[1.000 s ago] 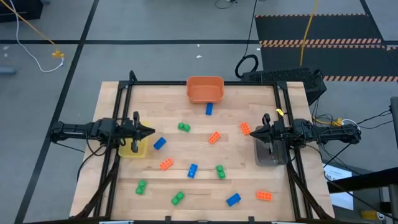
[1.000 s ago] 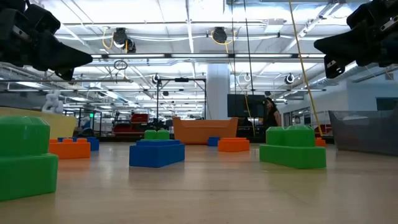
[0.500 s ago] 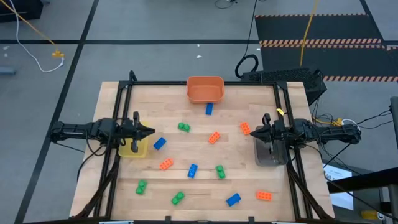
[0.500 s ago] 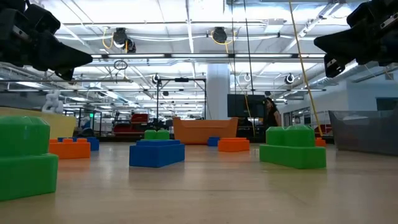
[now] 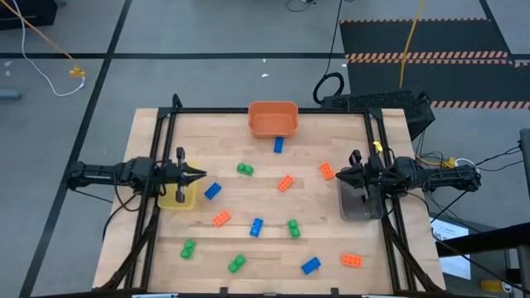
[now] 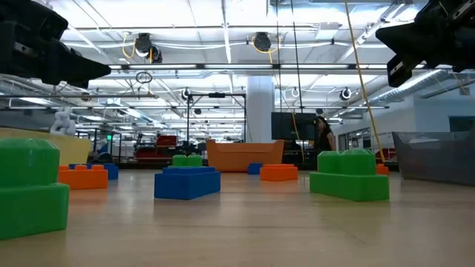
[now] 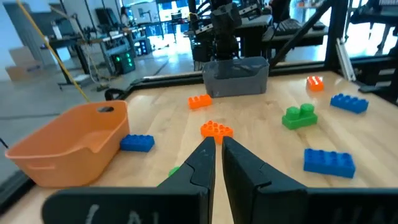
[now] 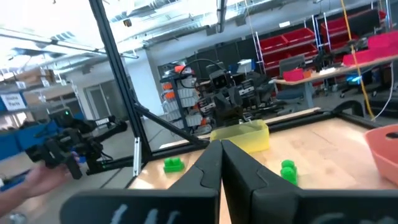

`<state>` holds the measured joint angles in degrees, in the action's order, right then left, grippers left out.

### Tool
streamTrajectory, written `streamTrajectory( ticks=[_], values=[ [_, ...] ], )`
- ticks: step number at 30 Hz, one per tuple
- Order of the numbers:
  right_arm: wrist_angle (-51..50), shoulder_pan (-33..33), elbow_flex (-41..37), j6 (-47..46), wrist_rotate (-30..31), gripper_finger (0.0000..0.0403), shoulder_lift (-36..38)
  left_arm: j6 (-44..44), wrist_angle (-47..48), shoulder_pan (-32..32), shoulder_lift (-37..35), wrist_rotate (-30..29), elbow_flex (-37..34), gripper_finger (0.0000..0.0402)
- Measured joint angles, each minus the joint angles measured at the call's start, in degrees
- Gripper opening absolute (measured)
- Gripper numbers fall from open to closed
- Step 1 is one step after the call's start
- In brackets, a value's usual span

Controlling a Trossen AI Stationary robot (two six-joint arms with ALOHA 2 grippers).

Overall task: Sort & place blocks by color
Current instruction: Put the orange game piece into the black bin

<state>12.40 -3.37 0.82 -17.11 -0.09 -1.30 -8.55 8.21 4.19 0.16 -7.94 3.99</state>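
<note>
About a dozen small studded blocks lie scattered flat on the wooden table: blue ones [image 5: 277, 145] [image 5: 213, 190], green ones [image 5: 244, 170] [image 5: 293, 228] and orange ones [image 5: 285, 183] [image 5: 221, 218]. My left gripper [image 5: 199, 175] hovers shut over the table's left side, beside the yellow bin [image 5: 176, 197], pointing right. In its wrist view, my left gripper [image 7: 217, 146] points at an orange block [image 7: 216, 129]. My right gripper [image 5: 338, 174] hovers shut at the right side by the grey bin [image 5: 360, 203], near an orange block [image 5: 326, 170]. Both hang well above the blocks in the low view.
An orange bin [image 5: 273, 118] stands at the middle of the far edge. More blocks lie near the near edge: green [image 5: 188, 248] [image 5: 238, 263], blue [image 5: 310, 265], orange [image 5: 351, 260]. A black frame [image 5: 166, 124] rims the table. Bare wood lies between the blocks.
In the low view my right gripper has risen a little. No block has moved.
</note>
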Motion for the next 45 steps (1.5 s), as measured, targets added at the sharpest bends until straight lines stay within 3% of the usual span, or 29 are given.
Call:
streamTrajectory(
  ticks=[6,14,25,30,33,38,45],
  values=[
    [0.0,0.0,0.0,-1.9,0.0,0.0000,0.0,-4.0,-8.0,0.0,0.0,-0.1,0.0,0.0033],
    [0.0,0.0,0.0,-1.7,0.0,0.0000,0.0,6.8,-24.9,0.0,0.0,-0.1,0.0,0.0033],
    [0.2,0.0,0.0,6.0,3.2,0.0000,0.0,12.1,-29.5,0.0,0.0,-0.3,0.0,0.0033],
    [3.8,0.0,0.2,9.8,5.9,0.0006,-0.2,15.3,-27.8,0.0,1.8,-11.3,0.0,0.0037],
    [3.8,0.0,1.5,11.5,8.3,0.0027,-1.9,16.8,-26.7,0.0,5.4,-16.0,0.1,0.0060],
    [3.8,0.0,4.6,14.7,14.8,0.0093,-8.9,19.8,-22.7,0.0,14.2,-19.1,4.8,0.0135],
    [8.8,0.2,13.9,19.3,22.3,0.0185,-24.4,22.8,-5.3,0.0,30.0,-19.8,21.5,0.0226]
  ],
)
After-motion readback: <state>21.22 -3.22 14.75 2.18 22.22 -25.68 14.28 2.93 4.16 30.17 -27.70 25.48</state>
